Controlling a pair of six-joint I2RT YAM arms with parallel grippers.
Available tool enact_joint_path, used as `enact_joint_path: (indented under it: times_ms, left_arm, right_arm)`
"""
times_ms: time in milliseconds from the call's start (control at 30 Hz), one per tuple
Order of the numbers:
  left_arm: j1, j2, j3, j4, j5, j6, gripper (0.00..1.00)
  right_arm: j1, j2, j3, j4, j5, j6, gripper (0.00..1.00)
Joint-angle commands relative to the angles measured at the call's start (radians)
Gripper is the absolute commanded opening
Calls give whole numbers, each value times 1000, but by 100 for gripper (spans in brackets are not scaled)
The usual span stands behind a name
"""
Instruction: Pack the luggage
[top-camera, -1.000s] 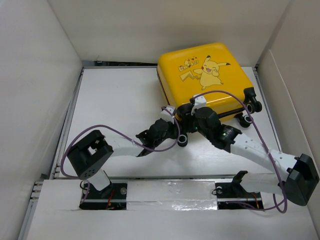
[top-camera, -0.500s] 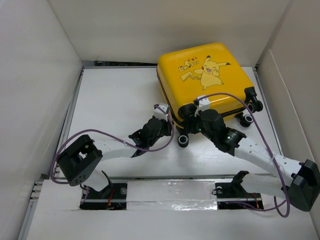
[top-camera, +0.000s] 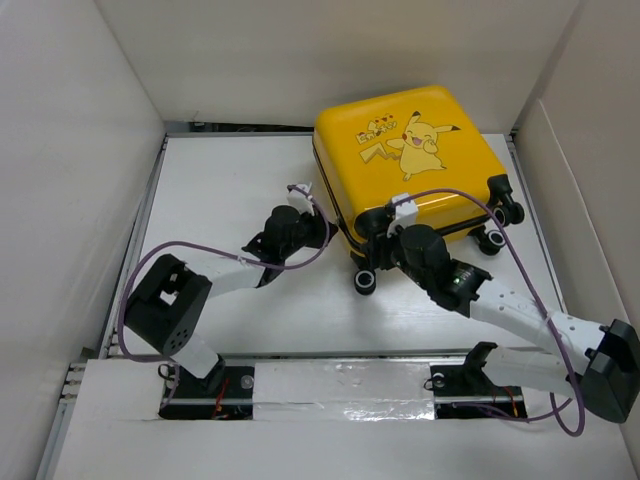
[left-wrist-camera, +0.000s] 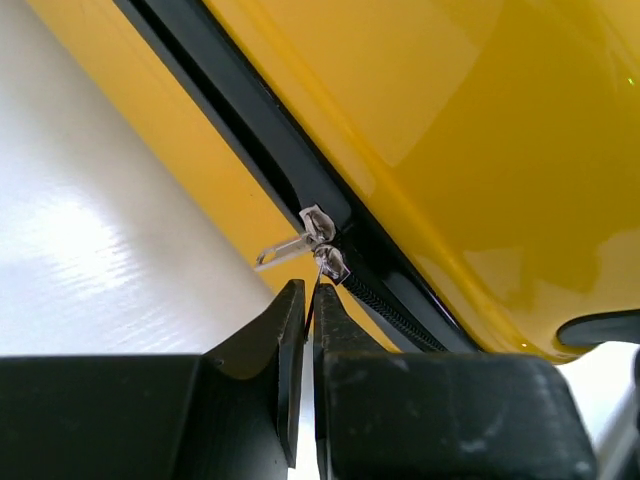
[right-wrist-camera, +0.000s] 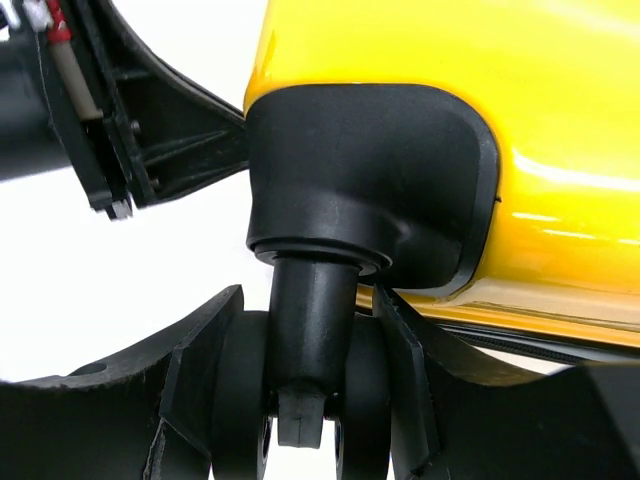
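The yellow luggage (top-camera: 410, 160) lies flat at the table's back right, Pikachu face up, shell closed. My left gripper (top-camera: 316, 222) is at its left side. In the left wrist view the jaws (left-wrist-camera: 308, 300) are shut on a thin silver zipper pull (left-wrist-camera: 322, 268) on the black zipper band (left-wrist-camera: 240, 130). A second pull (left-wrist-camera: 285, 250) sticks out beside it. My right gripper (top-camera: 378, 258) is at the near left corner. In the right wrist view it (right-wrist-camera: 305, 380) is shut on a black wheel (right-wrist-camera: 305, 400) under its caster housing (right-wrist-camera: 370, 180).
Two more black wheels (top-camera: 503, 212) stick out at the luggage's near right corner. White walls close in the table on the left, back and right. The left arm's wrist (right-wrist-camera: 90, 110) shows close beside the held wheel.
My left gripper has moved from the luggage's near corner back along its left side, holding the zipper pull. The right gripper has stayed on the wheel.
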Motion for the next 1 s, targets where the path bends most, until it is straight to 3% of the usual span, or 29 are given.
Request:
enact_joint_path:
  times_ms: [0, 100, 133, 233, 400, 533, 600, 633, 667, 733, 833, 967]
  left_arm:
    - [179, 22, 49, 18, -262, -43, 0]
    - [189, -18, 4, 51, -252, -92, 20]
    - [205, -37, -32, 58, -233, -112, 42]
    - [215, -155, -126, 103, -222, -181, 70]
    - [201, -473, -244, 104, -223, -261, 73]
    - [170, -709, -255, -24, -283, -274, 74]
    - [170, -841, -249, -98, -291, -272, 99]
    - [170, -884, -238, -121, -292, -267, 99]
    - [170, -959, -226, -177, -292, -258, 99]
    - [170, -1040, -186, -235, -285, -243, 99]
    - [170, -1091, -122, -350, -257, -228, 99]
    - [170, -1133, -51, -489, -191, -200, 99]
  right_arm:
    - [70, -50, 16, -60, -43, -51, 0]
    - [114, -45, 16, -22, -57, -47, 0]
    - [127, -44, 19, -11, -61, -45, 0]
    - [176, -19, 39, 41, -86, -45, 0]
    - [242, 96, 100, 188, -150, -62, 0]
    - [299, 235, 221, 249, -190, -77, 0]
    - [311, 295, 321, 254, -196, -79, 19]
    - [311, 339, 361, 245, -196, -85, 32]
    - [322, 350, 419, 242, -195, -91, 63]
    - [332, 351, 458, 219, -186, -112, 100]
    - [342, 280, 472, 155, -140, -151, 100]
    - [342, 38, 360, 139, -26, -189, 100]
